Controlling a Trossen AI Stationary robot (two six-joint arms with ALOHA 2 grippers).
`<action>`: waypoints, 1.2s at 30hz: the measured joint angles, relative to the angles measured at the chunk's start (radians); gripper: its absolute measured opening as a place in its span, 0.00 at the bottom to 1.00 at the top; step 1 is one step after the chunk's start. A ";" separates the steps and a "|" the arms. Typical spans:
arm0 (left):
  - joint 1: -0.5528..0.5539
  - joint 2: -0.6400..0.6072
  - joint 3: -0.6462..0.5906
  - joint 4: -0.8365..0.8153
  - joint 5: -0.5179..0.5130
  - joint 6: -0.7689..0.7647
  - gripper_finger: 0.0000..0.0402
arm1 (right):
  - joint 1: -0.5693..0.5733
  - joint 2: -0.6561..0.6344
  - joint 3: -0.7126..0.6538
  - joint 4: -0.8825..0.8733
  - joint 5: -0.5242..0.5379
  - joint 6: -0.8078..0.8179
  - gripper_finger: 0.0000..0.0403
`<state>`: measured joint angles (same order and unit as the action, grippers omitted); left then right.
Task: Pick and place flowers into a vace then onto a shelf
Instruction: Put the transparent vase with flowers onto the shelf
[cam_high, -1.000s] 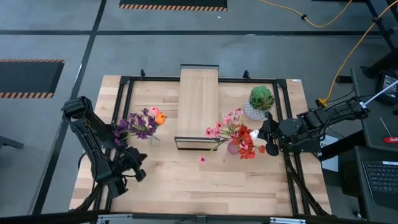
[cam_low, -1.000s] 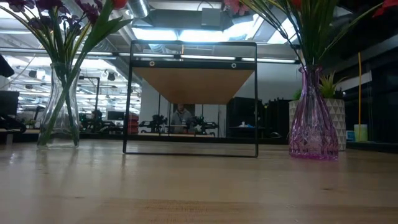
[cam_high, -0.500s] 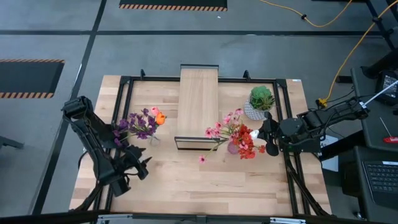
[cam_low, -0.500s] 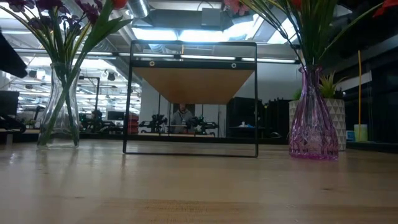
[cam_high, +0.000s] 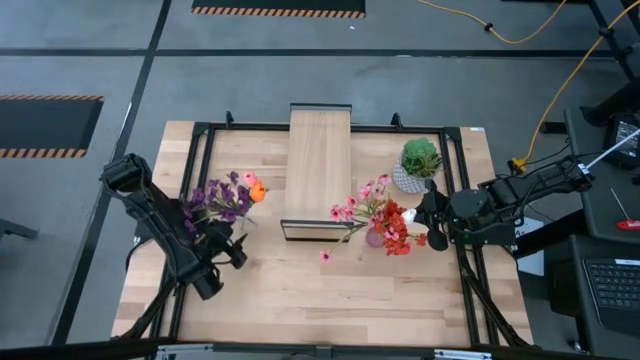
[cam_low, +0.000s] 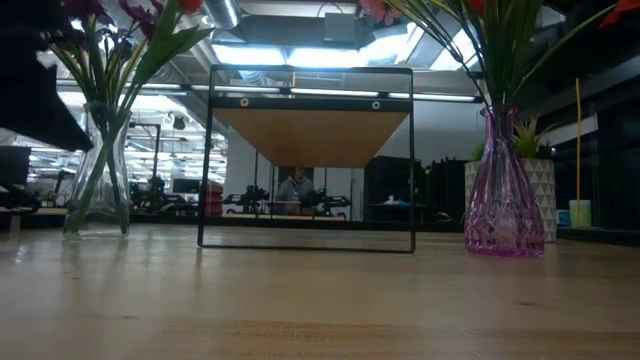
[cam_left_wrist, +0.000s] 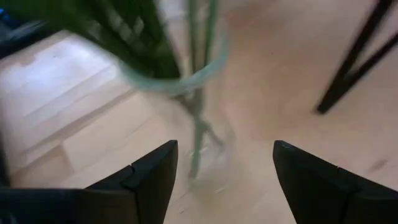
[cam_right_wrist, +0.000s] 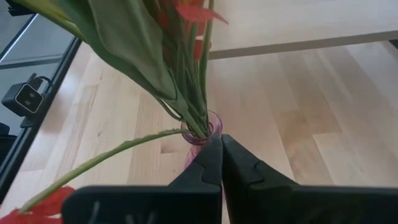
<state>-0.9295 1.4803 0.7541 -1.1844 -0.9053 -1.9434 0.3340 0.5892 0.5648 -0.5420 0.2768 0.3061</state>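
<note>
The left tool (cam_high: 236, 252), fingers spread and empty, sits just short of the clear glass vase (cam_high: 247, 225) of upright purple and orange flowers (cam_high: 228, 197), left of the long light-wood shelf (cam_high: 318, 170) on the desk (cam_high: 340, 290). The right tool (cam_high: 432, 215), clenched empty, waits beside the pink glass vase (cam_high: 375, 237), so the left is nearer the clear one.

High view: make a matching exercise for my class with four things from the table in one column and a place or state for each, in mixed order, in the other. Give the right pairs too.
Things
1. clear vase
2. pink vase
3. shelf
4. potted plant

Places or states
A. lies along the middle of the table, reaching to its far edge
B. holds purple and orange flowers, left side, close to the open left gripper
C. stands at the far right, in a white pot
D. holds red and pink flowers, next to the shut right gripper

Pairs: 1-B, 2-D, 3-A, 4-C
</note>
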 joint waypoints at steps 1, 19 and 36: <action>0.005 0.000 -0.010 0.000 0.020 -0.008 0.64 | 0.000 0.000 0.000 -0.001 0.000 -0.001 0.00; 0.047 0.000 -0.019 -0.114 -0.090 -0.059 0.64 | 0.000 0.000 0.000 0.015 0.002 -0.021 0.00; 0.187 0.000 -0.019 -0.116 -0.143 0.027 0.64 | 0.000 0.000 0.000 0.022 0.002 -0.022 0.00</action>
<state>-0.7426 1.4803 0.7349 -1.3000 -1.0482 -1.9160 0.3340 0.5892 0.5648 -0.5201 0.2783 0.2843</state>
